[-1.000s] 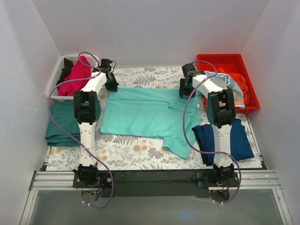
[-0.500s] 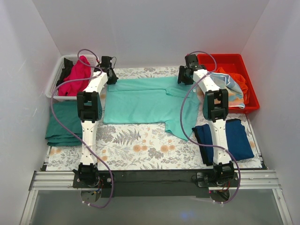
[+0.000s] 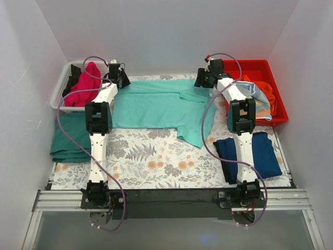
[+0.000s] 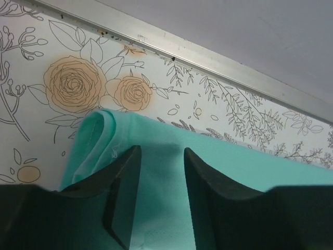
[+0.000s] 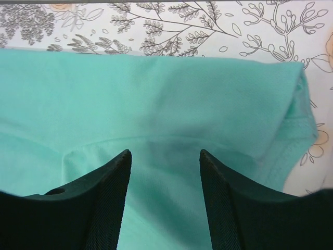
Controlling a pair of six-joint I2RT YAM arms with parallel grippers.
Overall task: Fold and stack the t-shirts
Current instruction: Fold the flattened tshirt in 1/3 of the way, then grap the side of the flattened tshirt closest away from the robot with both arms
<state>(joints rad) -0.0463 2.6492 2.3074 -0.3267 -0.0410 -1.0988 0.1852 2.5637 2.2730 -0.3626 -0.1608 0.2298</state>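
A mint-green t-shirt (image 3: 156,107) lies spread flat across the back of the table, one sleeve trailing toward the front right. My left gripper (image 3: 124,78) hovers over its far left corner, jaws apart. In the left wrist view the mint cloth (image 4: 234,177) lies loose under the open left gripper (image 4: 162,151). My right gripper (image 3: 202,82) stands at the far right corner, and in its wrist view the right gripper (image 5: 164,152) is open over the mint cloth (image 5: 156,94). A navy t-shirt (image 3: 263,156) lies folded at the right. A magenta one (image 3: 88,78) sits in the basket.
A white basket (image 3: 60,95) stands at the back left and a red bin (image 3: 250,63) with orange and pale cloth at the back right. A dark green folded shirt (image 3: 70,138) lies at the left edge. The floral table cover (image 3: 156,161) shows in front.
Both arms have moved toward the back wall, drawing the mint shirt with them and stretching it flat. The left gripper has opened and let go of the shirt's edge.
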